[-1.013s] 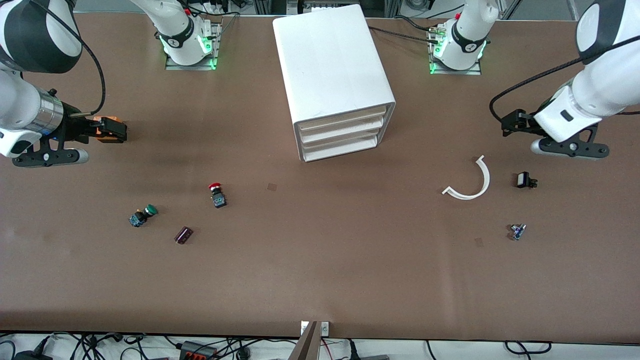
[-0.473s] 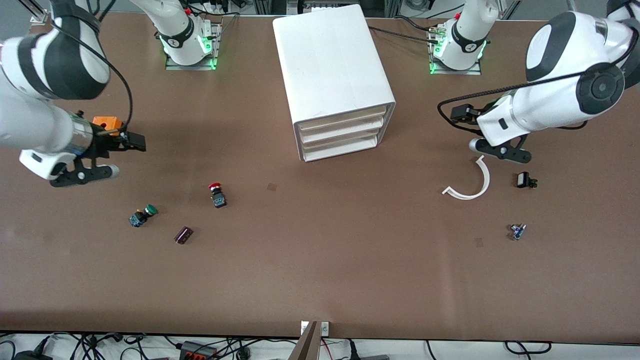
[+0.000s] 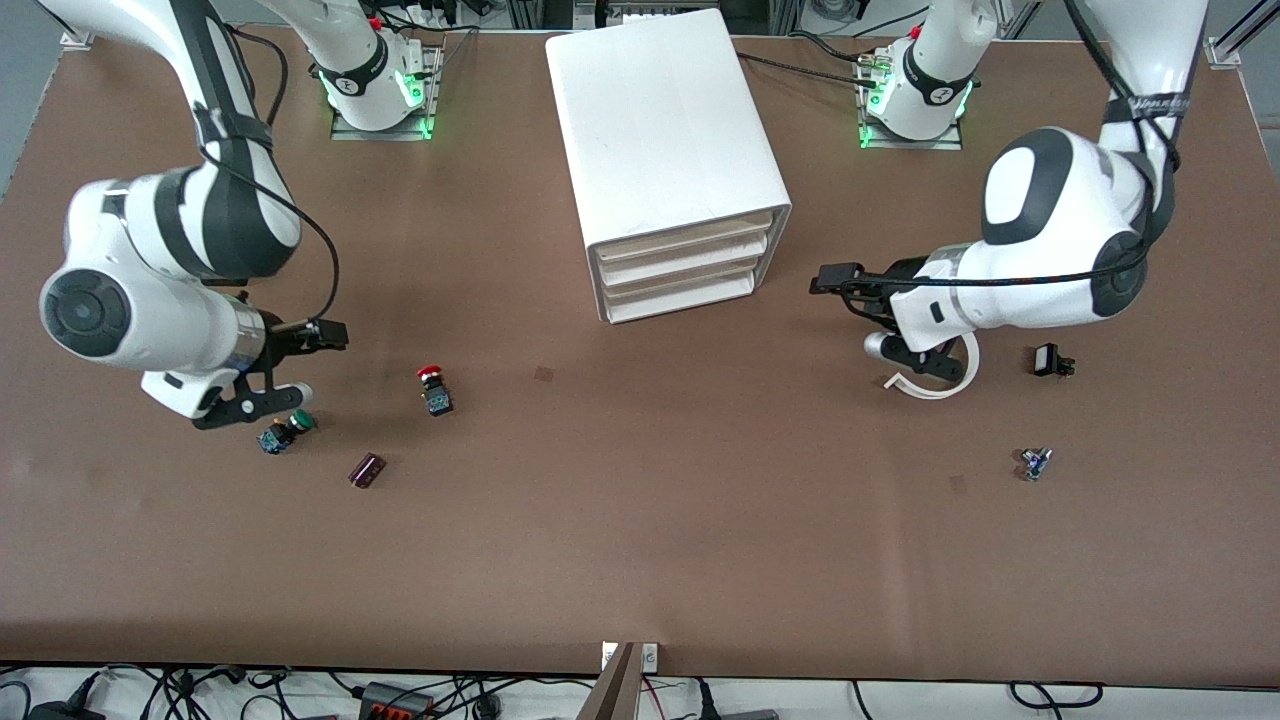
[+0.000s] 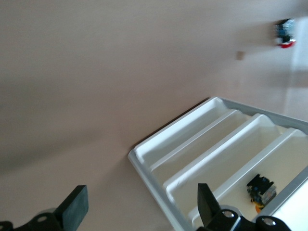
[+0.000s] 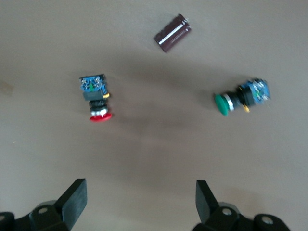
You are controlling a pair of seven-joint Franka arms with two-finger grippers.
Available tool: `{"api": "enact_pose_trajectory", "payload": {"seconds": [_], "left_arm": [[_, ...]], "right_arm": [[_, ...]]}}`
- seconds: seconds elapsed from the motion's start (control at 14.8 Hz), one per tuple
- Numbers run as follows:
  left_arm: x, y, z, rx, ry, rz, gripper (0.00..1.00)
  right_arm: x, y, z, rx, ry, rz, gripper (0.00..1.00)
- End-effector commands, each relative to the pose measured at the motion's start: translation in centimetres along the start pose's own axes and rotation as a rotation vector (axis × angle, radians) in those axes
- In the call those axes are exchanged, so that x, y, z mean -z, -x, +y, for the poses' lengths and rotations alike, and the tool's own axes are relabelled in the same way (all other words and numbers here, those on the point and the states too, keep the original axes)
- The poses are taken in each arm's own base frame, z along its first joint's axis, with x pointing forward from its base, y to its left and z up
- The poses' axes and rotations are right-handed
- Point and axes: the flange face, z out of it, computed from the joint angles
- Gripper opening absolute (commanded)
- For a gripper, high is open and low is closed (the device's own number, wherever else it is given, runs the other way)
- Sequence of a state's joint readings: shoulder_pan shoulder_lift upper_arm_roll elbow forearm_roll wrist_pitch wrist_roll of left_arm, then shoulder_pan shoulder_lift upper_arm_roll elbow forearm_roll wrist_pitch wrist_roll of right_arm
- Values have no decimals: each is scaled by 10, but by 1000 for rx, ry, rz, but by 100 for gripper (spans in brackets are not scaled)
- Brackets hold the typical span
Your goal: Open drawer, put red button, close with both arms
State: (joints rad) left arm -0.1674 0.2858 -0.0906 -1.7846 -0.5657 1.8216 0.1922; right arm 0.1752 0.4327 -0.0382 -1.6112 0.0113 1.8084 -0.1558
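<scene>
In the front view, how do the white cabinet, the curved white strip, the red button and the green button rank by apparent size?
1. Cabinet, by far.
2. Curved white strip, partly under the left gripper.
3. Red button and green button: look alike, so no ranking.

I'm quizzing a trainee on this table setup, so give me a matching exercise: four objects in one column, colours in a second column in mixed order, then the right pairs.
Things
1. drawer cabinet
2. button nearer the cabinet
3. button by the right pincer
4. small cylinder

Colours
A. green cap
B. dark maroon
C. white
D. red cap

Pairs: 1-C, 2-D, 3-A, 4-B
</scene>
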Motion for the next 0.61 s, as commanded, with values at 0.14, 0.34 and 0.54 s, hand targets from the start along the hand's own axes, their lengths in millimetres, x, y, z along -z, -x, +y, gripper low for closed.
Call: {"api": "enact_pose_trajectory", "payload": {"seconds": [0.14, 0.34, 0.54], "left_arm": [[-67, -7, -31, -240, 345, 52, 100], [-114, 10, -54, -308, 472, 74, 100], [-165, 15, -76, -294, 575, 36, 100]], "right_arm": [[-65, -36, -19, 153, -22, -18, 100], [-89, -50, -38, 186, -43, 12, 100], [-106, -65, -56, 211, -29, 74, 100]]}}
